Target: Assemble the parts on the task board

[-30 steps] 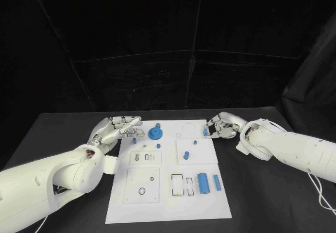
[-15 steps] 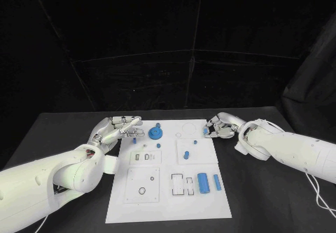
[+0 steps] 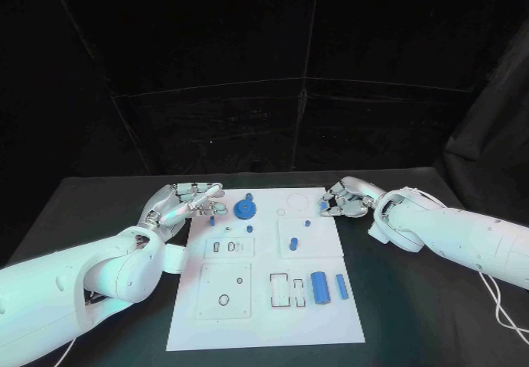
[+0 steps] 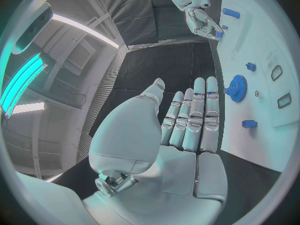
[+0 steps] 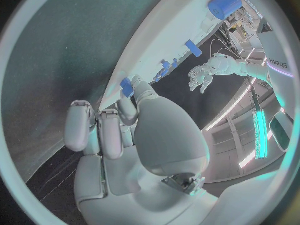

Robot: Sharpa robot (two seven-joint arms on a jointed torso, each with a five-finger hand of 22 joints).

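The white task board (image 3: pixel 264 306) lay in the middle of the black table (image 3: pixel 419 306), with the two hands at its far corners. The left hand (image 3: pixel 189 200) hovered at the board's far left corner with its fingers (image 4: pixel 195 116) extended side by side and the palm bare; it held nothing. Just beside it on the board stood a blue gear (image 3: pixel 245 209), with a small blue peg (image 3: pixel 212 222) and another small blue part (image 3: pixel 250 228) close by. The right hand (image 3: pixel 344 200) sat at the board's far right edge, its fingers curled inward, and a small blue part (image 5: pixel 127 87) was pinched at its fingertips, touching the board's rim. Farther toward the robot, a short blue piece (image 3: pixel 293 245) lay near the board's centre, and a blue cylinder (image 3: pixel 319 288) and a slimmer blue bar (image 3: pixel 342 287) lay side by side, just apart, to the right of the rectangular slots (image 3: pixel 289 291).
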